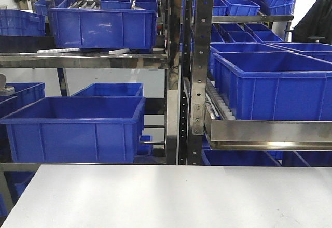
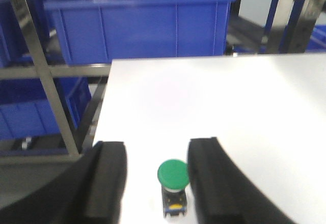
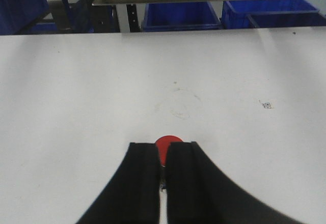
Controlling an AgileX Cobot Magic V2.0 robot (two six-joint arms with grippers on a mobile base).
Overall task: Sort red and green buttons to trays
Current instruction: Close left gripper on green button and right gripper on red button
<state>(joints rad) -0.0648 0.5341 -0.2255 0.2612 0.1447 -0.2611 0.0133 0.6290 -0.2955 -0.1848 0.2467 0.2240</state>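
Note:
In the left wrist view the green button [image 2: 173, 173] stands on the white table [image 2: 214, 102], green cap up on its black base. My left gripper [image 2: 156, 144] is open around it, and the cap sits close against the right finger [image 2: 210, 178]. My right gripper [image 3: 162, 143] is nearly shut in front of the red button [image 3: 168, 140] in the right wrist view. Only the red cap peeks out above the fingertips; its base is hidden. Neither tray is in view. The front view shows no gripper and no button.
Metal shelving [image 1: 179, 83] with several deep blue crates [image 1: 75, 127] stands behind the table [image 1: 171, 197]. The table's left edge [image 2: 102, 112] runs close to my left gripper, with a blue crate [image 2: 137, 23] beyond. A small printed mark [image 3: 266, 104] lies on the tabletop.

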